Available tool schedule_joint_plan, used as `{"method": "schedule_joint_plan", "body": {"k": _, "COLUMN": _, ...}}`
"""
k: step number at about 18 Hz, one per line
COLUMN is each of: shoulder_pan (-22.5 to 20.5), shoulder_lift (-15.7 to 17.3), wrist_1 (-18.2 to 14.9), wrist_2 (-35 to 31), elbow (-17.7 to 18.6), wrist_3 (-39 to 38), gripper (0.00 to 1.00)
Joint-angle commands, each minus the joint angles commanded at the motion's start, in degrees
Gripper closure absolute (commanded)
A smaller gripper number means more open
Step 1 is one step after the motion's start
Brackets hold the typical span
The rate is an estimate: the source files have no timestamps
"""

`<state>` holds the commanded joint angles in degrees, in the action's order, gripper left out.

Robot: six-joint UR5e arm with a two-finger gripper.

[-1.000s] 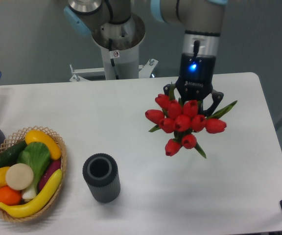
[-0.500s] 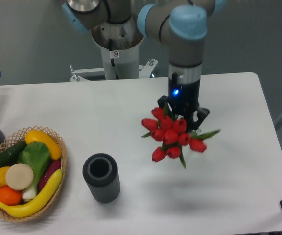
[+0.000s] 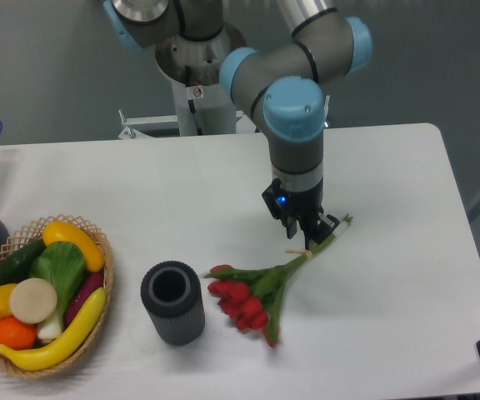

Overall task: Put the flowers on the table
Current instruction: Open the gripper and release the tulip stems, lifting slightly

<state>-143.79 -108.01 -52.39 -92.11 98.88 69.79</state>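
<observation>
The claw (image 3: 311, 234) grips the stems of the flowers (image 3: 257, 293), whose blooms lie low over the table (image 3: 407, 275).

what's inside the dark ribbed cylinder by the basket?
The dark ribbed cylindrical vase shows only a dark open mouth, nothing poking out; its bottom is hidden in shadow. The red tulip bunch lies beside it on the white table.

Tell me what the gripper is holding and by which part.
The gripper holds the flowers by the stems, near the tan string; the blooms lie low over the table.
</observation>
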Motion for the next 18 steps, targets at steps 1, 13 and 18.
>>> {"method": "schedule_joint_plan", "body": {"k": 1, "shoulder_pan": 0.00, "shoulder_lift": -0.18, "wrist_1": 0.09, "wrist_2": 0.35, "elbow": 0.00, "wrist_3": 0.00, "gripper": 0.54}}
{"method": "schedule_joint_plan", "body": {"k": 13, "shoulder_pan": -0.17, "shoulder_lift": 0.17, "wrist_1": 1.50, "wrist_2": 1.14, "elbow": -5.44, "wrist_3": 0.44, "gripper": 0.00}}
{"method": "schedule_joint_plan", "body": {"k": 18, "shoulder_pan": -2.98, "shoulder_lift": 2.02, "wrist_1": 1.06, "wrist_2": 2.46, "elbow": -4.49, "wrist_3": 1.14, "gripper": 0.00}}
